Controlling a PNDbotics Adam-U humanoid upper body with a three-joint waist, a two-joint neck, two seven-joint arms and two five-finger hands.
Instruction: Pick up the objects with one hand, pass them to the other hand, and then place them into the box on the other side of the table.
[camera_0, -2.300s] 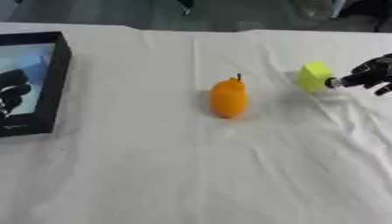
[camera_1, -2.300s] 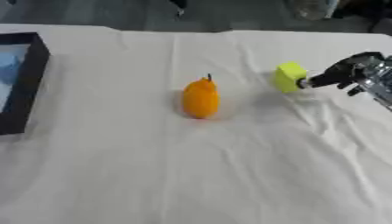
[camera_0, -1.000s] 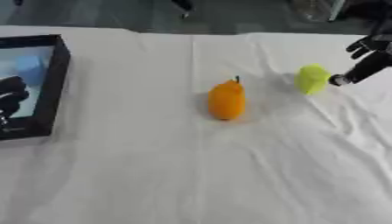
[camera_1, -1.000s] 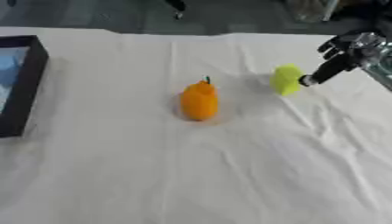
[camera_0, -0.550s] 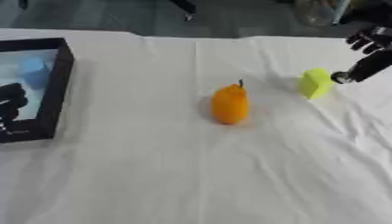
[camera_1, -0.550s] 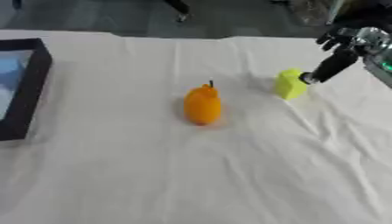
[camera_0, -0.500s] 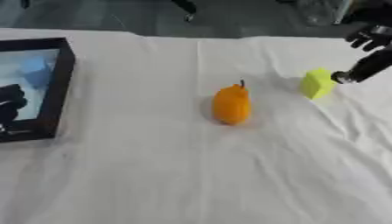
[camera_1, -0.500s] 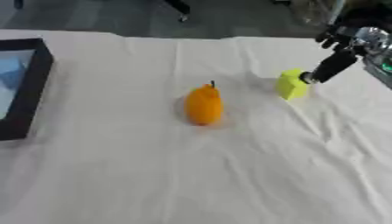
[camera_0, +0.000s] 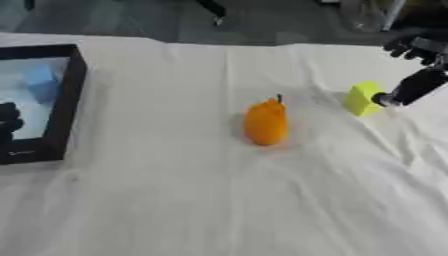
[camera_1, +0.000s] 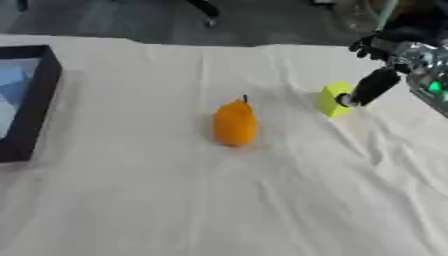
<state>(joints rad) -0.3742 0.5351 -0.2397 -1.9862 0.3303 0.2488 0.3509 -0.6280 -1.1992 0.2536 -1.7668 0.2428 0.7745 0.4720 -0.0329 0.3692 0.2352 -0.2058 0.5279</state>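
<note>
A: Left eye view first. Where's the stuff?

B: Orange pear-shaped fruit (camera_0: 266, 123) sits about mid-table on the white cloth (camera_0: 175, 200), dark stem pointing up and away. Yellow-green block (camera_0: 362, 98) is to its right, well apart from it, near the table's right side.

A: Right hand?

B: Right hand (camera_0: 418, 75) comes in from the upper right. One dark finger (camera_0: 411, 88) is stretched down-left with its tip raised clear of the block. The other fingers are up near the frame edge, spread, not wrapped on anything. Nothing held.

A: Box?

B: Black-walled box (camera_0: 68, 102) at the left edge, cut off by the frame, pale blue shapes inside. A dark shape shows at its lower left; it's the left hand.

A: Room to move?

B: Wide bare cloth between box and fruit, and across the whole near half of the table. The far table edge runs just behind the block, dark floor beyond.

A: Right eye view?

B: Same layout, shifted left. Only the box's right wall (camera_1: 35, 105) and a strip of its inside show. The fruit (camera_1: 234, 122) lies about at the centre, the block (camera_1: 332, 99) upper right with the fingertip showing in front of its right side, not touching. The right hand (camera_1: 395, 55) shows more here: silver and black, with a green light by the wrist. Creases in the cloth run down from the block toward the near right corner.

A: Left hand?

B: Dark fingers at the left edge in the left eye view; can't make it out in the right.
</note>
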